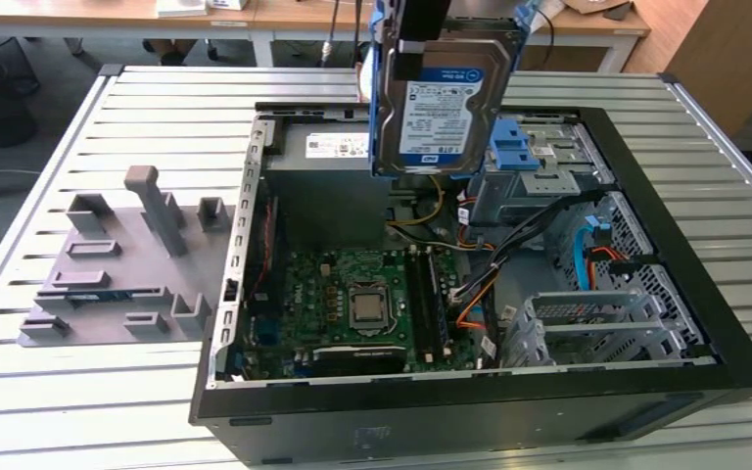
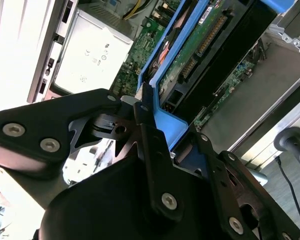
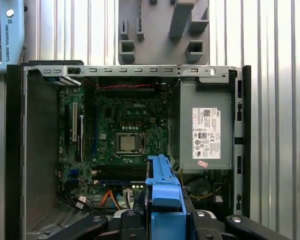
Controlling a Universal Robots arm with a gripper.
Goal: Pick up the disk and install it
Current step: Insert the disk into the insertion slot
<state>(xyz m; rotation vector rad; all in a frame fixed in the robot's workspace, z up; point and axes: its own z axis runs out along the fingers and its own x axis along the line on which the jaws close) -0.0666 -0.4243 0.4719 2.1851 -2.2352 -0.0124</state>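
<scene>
The disk point(image 1: 445, 103), a silver hard drive with a white-and-blue label in a blue carrier frame, hangs upright above the back of the open computer case point(image 1: 689, 323). My gripper point(image 1: 418, 44) is shut on its top edge. In the second wrist view the black fingers point(image 2: 144, 107) clamp the blue frame point(image 2: 165, 125), with the disk's green circuit board point(image 2: 200, 45) beyond. In the first wrist view the blue frame point(image 3: 162, 192) sits between the gripper's black links, high over the case interior.
Inside the case lie the motherboard point(image 1: 350, 294), the grey power-supply box point(image 3: 205, 130), blue drive-bay rails point(image 1: 540, 147), orange cables point(image 1: 474, 294) and a metal drive cage point(image 1: 598, 323). A grey fixture plate point(image 1: 128, 264) with holders lies on the slatted table point(image 1: 154, 108) at the exterior view's left.
</scene>
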